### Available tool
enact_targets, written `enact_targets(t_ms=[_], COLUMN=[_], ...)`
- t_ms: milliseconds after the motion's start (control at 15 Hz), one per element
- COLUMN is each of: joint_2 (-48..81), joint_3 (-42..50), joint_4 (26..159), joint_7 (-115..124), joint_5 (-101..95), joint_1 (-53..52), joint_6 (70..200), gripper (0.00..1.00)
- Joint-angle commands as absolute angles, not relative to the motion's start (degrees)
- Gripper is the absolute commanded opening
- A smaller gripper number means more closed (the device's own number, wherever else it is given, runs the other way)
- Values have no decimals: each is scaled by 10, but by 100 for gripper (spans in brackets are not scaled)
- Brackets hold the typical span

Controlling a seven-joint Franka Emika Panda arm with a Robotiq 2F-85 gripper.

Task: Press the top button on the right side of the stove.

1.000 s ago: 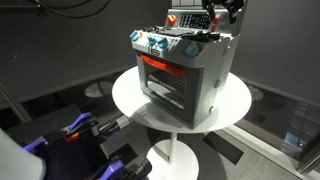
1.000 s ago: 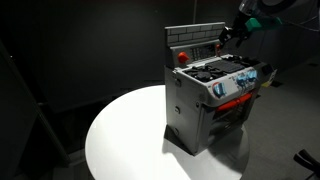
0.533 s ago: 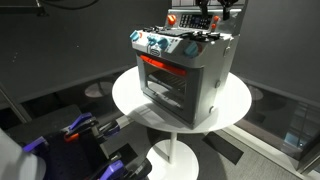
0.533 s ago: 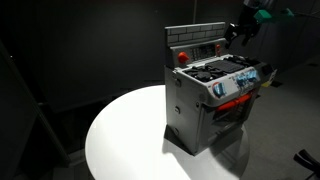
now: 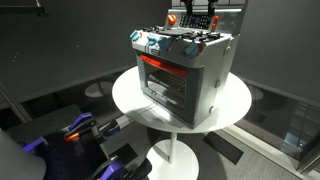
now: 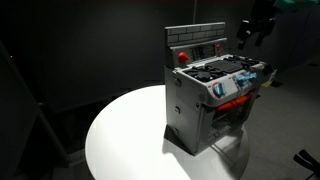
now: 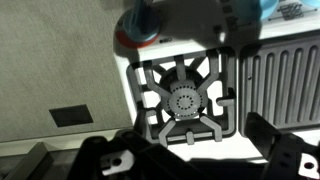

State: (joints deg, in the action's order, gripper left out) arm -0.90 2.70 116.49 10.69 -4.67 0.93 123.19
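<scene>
The stove (image 5: 183, 70) is a small silver-grey toy oven with an orange-red door handle, standing on a round white table (image 5: 130, 100). It also shows in the other exterior view (image 6: 210, 100). Blue-and-white knobs (image 6: 238, 87) line its front. A red button (image 6: 181, 56) sits on the upright back panel (image 6: 195, 40). My gripper (image 6: 250, 30) hangs in the air above and beside the stove's back corner, touching nothing. In the wrist view a dark grey burner grate (image 7: 183, 100) lies below my gripper (image 7: 185, 150); the jaws stand wide apart and empty.
The surroundings are dark, with a grey floor. Purple-and-black equipment (image 5: 75, 135) sits low beside the table. The table's pedestal base (image 5: 175, 155) stands on the floor. Bare table surface (image 6: 120, 140) lies in front of the stove.
My gripper has lifted up and away from the stove's back panel, and is now higher and farther from the cooktop. The stove has not moved.
</scene>
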Motion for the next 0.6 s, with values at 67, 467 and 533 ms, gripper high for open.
enact_targets(t_ms=[67,467,533], joint_2=[-57,-53,-52], joint_3=[21,18,18], joint_4=[1189,1185,1186], joint_7=[74,86,86], joint_5=[-25,-37,-37], joint_1=[11,13,13], joint_6=[1160,1137,1136], gripper=[100,100,100])
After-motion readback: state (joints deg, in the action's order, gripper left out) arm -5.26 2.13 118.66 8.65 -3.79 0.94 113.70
